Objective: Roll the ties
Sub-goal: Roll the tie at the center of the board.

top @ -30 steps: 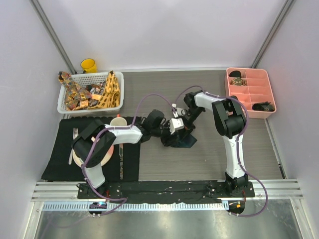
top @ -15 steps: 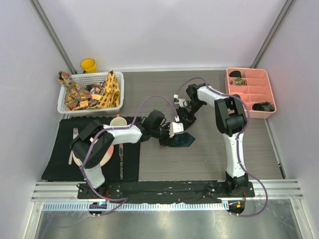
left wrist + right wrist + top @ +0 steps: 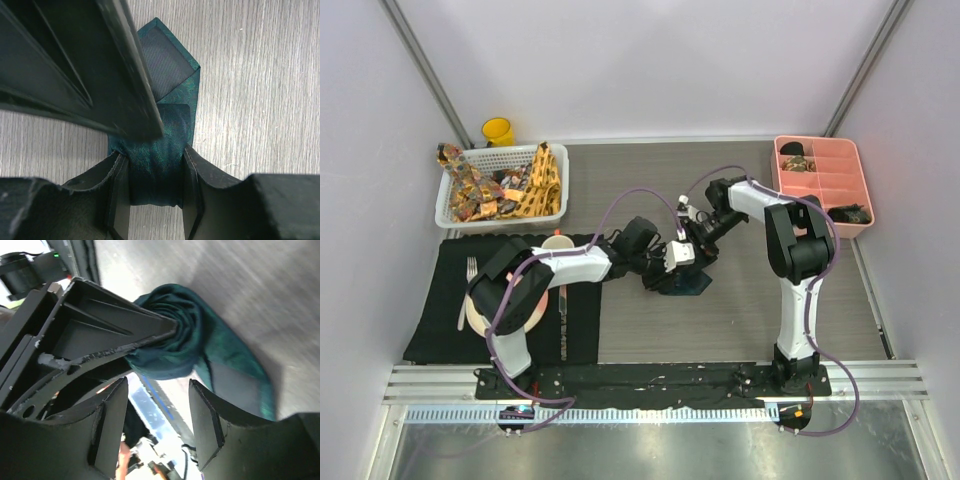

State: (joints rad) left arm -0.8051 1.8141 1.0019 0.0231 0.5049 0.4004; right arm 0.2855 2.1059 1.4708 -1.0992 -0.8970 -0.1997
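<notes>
Left claw (image 3: 155, 192) pinches the rolled dark teal tie (image 3: 159, 140) on the counter (image 3: 750, 320), with the loose tail at its 4 o'clock. Right claw (image 3: 157, 395), spread and empty, has backed off to the roll's 2 o'clock. Judgement: roll not finished; more rolling comes next.

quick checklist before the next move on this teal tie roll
1. Left gripper clamped on the rolled part of the teal tie: ok.
2. Right gripper open, nothing between its fingers: ok.
3. Tie fully rolled: not ok, the pointed end lies flat on the table.
4. Roll tight and even: cannot tell.
5. Pink tray has empty compartments: ok.
</notes>
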